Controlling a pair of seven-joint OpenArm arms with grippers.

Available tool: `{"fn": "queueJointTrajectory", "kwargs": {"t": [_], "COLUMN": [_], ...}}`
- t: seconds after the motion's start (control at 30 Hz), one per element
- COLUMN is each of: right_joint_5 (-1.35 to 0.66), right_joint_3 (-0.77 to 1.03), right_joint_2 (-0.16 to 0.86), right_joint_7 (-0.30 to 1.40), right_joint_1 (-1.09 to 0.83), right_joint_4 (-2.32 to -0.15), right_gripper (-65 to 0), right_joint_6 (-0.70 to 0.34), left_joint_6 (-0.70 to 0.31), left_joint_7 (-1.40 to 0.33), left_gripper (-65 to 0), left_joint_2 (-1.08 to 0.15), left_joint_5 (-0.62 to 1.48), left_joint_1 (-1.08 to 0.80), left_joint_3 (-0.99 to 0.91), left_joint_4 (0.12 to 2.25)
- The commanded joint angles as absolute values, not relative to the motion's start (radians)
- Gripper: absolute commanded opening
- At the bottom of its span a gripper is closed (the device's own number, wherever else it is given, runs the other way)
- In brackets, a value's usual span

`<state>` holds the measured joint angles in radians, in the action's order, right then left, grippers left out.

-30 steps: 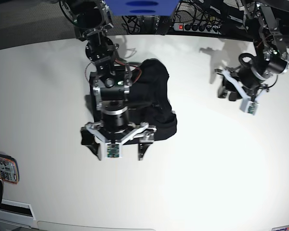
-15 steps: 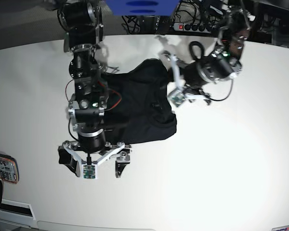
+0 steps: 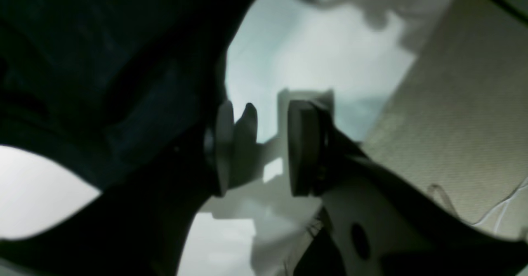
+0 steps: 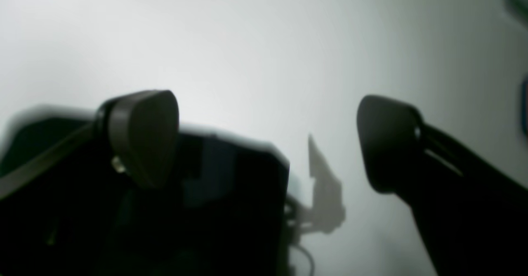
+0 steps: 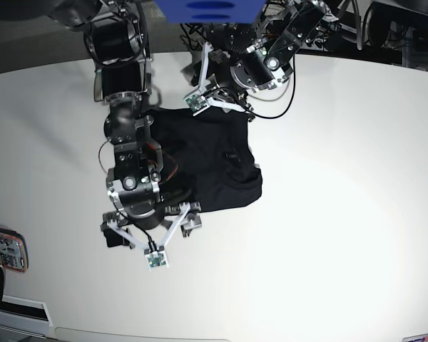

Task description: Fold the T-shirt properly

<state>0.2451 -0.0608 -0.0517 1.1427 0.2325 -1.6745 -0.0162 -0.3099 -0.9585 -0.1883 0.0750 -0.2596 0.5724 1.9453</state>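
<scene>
The T-shirt (image 5: 207, 160) was found bunched into a rough dark block on the white worktop (image 5: 328, 214), slightly toward the far side of its middle.

The right end effector (image 4: 268, 144) was held over bare worktop just off the T-shirt's near-left corner. Its 2 fingers were spread fully apart and the T-shirt's edge was seen between them, not gripped. This placement was judged to be a stand-off position, clear of the cloth and ready for the near hem.

The left end effector (image 3: 255, 148) was positioned at the T-shirt's far edge, in the collar and shoulder region. Its pads were seen parted with a clear gap and pale worktop visible between them; black fabric lay beside one pad, but no cloth was seen clamped. It was judged to be an approach for a pick at that far edge, so that the bunched part could be drawn out or folded over.

Compared with 0.5 s earlier, the left arm was noted to have swung from the T-shirt's right side to its far edge. The right arm was shifted slightly toward the T-shirt. The T-shirt's outline was noted as little changed.
</scene>
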Motion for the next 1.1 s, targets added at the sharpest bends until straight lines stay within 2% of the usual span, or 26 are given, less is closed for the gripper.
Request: {"fn": "queueJointTrajectory", "kwargs": {"t": [0.0, 0.33, 0.53, 0.67, 1.07], "right_joint_5": [0.248, 0.243, 0.067, -0.016, -0.018], "right_joint_3": [-0.059, -0.059, -0.007, 0.025, 0.025], "right_joint_2": [-0.054, -0.054, -0.054, -0.025, 0.073], "right_joint_7": [1.095, 1.076, 1.021, 1.010, 0.964], "right_joint_1": [0.277, 0.315, 0.423, 0.432, 0.429], "right_joint_4": [-1.675, -1.428, -1.293, -1.221, -1.250], "right_gripper": [0.0, 0.0, 0.0, 0.0, 0.0], "right_joint_6": [-0.019, -0.021, -0.019, -0.021, -0.018], "left_joint_6": [-0.309, -0.309, -0.309, -0.309, -0.309], "left_joint_7": [-0.938, -0.938, -0.926, -0.819, -0.800], "left_gripper": [-43.6, -43.6, -43.6, -43.6, -43.6], "left_joint_2": [-0.185, -0.183, -0.182, -0.186, -0.188], "left_joint_5": [0.082, 0.084, 0.084, 0.077, 0.077], "left_joint_1": [-0.254, -0.222, -0.188, -0.183, -0.162], "left_joint_3": [0.570, 0.489, 0.487, 0.484, 0.484], "left_joint_4": [1.952, 1.940, 1.842, 1.761, 1.745]}}
